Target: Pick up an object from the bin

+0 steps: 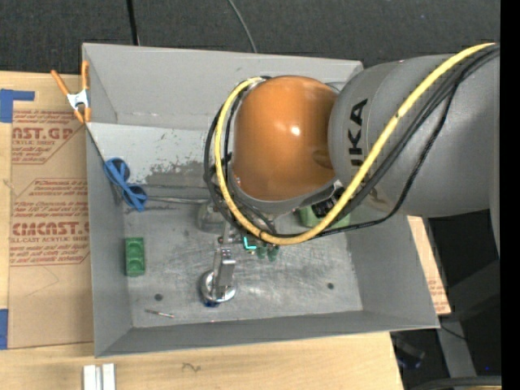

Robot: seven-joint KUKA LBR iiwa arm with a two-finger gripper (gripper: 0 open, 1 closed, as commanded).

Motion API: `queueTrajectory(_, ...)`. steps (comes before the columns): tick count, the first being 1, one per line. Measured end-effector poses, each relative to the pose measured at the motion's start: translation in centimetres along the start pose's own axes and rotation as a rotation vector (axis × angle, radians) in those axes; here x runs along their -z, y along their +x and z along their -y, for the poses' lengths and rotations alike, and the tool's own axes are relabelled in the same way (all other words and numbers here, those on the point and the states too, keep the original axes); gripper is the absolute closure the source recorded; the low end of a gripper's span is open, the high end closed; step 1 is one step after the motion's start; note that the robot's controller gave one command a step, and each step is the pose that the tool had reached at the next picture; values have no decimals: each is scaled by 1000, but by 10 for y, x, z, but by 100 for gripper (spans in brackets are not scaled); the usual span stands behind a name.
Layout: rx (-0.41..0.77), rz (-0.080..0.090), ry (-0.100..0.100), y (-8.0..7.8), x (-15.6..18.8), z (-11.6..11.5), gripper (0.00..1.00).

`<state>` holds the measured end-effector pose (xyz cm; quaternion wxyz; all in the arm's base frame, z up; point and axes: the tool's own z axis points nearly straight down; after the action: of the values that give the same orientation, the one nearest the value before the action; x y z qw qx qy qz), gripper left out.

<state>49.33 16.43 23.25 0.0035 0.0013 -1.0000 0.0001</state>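
Looking down into the grey bin (313, 276), we saw the gripper (219, 283) lowered to the floor near the front wall, below the arm's orange cover (284, 136); whether it was spread or pressed together we could not tell. A small blue thing (213, 301) showed right at its tip, touching it or just under it. The green block (134, 256) lay well apart to the left, and a blue looped thing (123, 183) rested by the left wall.

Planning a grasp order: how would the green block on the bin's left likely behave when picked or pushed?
The green block looks rigid and boxy, so it would probably slide rather than roll. It seems to be plastic, so likely light. Lying flat, it should not tip.
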Motion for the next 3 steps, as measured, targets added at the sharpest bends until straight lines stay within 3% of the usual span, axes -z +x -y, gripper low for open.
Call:
queueTrajectory(1,158,0,1,-2,-110,44,0)
queueTrajectory(2,107,14,-2,-4,-157,56,0)
queueTrajectory(3,109,19,-4,-5,-153,55,100)
